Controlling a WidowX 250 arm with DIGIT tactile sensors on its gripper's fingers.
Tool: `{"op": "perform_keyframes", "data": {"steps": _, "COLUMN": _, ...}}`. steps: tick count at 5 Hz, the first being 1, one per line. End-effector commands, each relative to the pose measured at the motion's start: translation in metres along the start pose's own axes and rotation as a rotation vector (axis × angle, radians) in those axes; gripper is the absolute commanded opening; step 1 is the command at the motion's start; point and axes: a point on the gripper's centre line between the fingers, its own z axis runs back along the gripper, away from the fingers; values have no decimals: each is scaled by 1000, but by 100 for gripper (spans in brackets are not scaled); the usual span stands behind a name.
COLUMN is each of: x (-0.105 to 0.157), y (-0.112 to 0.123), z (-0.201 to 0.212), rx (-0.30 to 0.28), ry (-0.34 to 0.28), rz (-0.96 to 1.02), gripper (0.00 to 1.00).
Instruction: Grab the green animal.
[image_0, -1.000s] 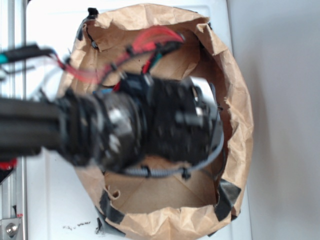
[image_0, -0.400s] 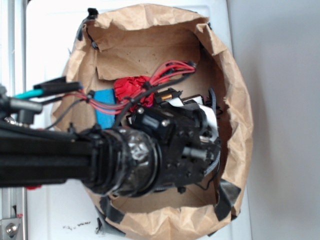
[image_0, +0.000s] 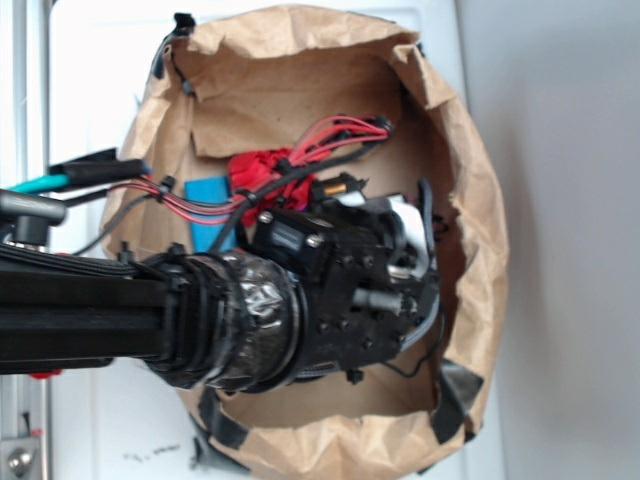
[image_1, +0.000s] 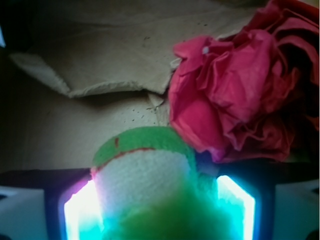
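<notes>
The gripper (image_1: 159, 200) is sitting low inside the brown paper bag (image_0: 470, 230), and the green animal (image_1: 145, 185) is lying right between its glowing fingers (image_1: 80, 210), just beside the red fabric flower (image_1: 240, 85). The jaws are flanking the frog closely, but whether they are squeezing it I cannot tell. To do this well, it should be closing squarely on the frog's body, keeping clear of the flower.
</notes>
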Motion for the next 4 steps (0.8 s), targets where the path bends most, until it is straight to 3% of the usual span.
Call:
{"op": "perform_keyframes", "data": {"steps": 1, "x": 51, "y": 3, "z": 69, "rx": -218, "ry": 155, "rz": -346, "gripper": 0}}
{"op": "perform_keyframes", "data": {"steps": 2, "x": 54, "y": 3, "z": 104, "rx": -400, "ry": 201, "rz": -563, "gripper": 0}}
{"op": "perform_keyframes", "data": {"steps": 3, "x": 55, "y": -6, "z": 129, "rx": -515, "ry": 212, "rz": -801, "gripper": 0}}
{"op": "perform_keyframes", "data": {"steps": 4, "x": 63, "y": -19, "z": 139, "rx": -490, "ry": 204, "rz": -1054, "gripper": 0}}
